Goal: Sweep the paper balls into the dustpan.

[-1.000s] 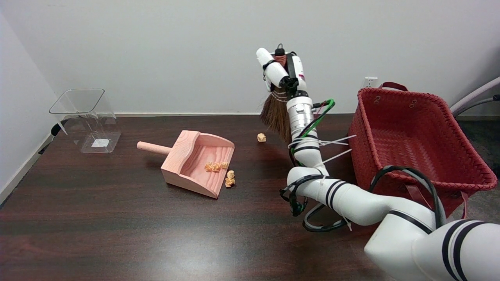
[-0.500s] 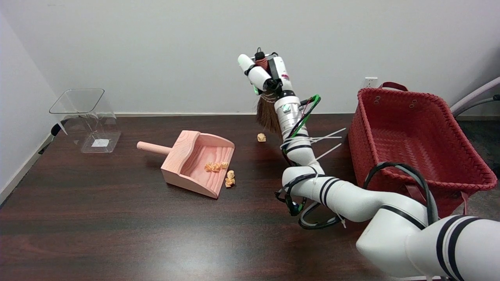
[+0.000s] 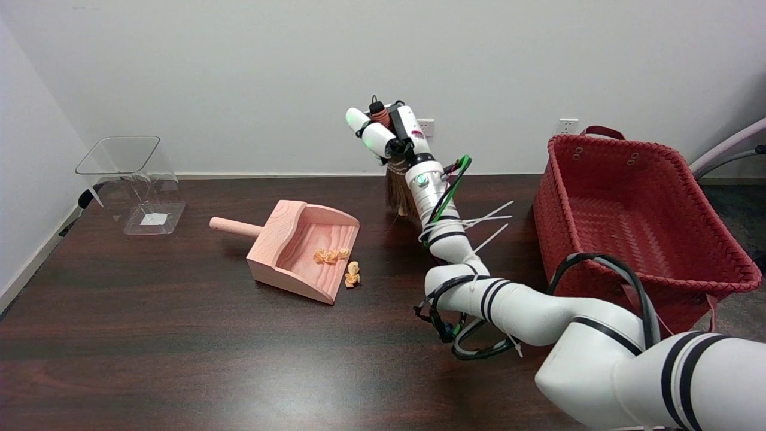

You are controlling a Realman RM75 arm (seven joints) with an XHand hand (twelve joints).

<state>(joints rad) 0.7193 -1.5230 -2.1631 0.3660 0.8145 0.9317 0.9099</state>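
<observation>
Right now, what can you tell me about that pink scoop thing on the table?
It is a dustpan that looks carved from pale pinkish wood with visible grain. It has a round peg handle pointing left and a walled tray whose open, sloping mouth faces right toward the robot's arm. It lies flat on the dark table, left of centre. Some crumpled orange paper balls lie inside it; a couple more sit just outside the lip, against or very near it. No hand touches it.
</observation>
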